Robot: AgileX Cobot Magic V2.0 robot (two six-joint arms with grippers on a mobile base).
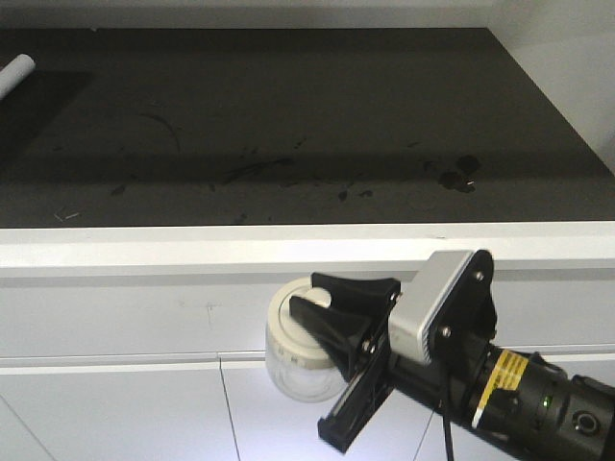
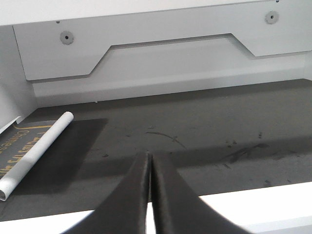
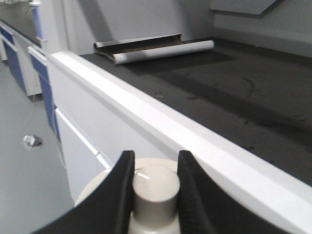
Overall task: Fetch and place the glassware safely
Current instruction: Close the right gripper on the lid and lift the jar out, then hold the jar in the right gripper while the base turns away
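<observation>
Apparently mid-fetch, holding the jar by its lid knob in the pinching right claw just below the front edge of the counter (left claw pressed together, empty, over that counter), next calling for a lift above the edge and a gentle set-down.

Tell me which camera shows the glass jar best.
Exterior front-facing: it shows the glass jar, lid and clear body, held by the right gripper before the white cabinet. Right wrist shows only the lid's knob and rim; left wrist shows none of it.
</observation>
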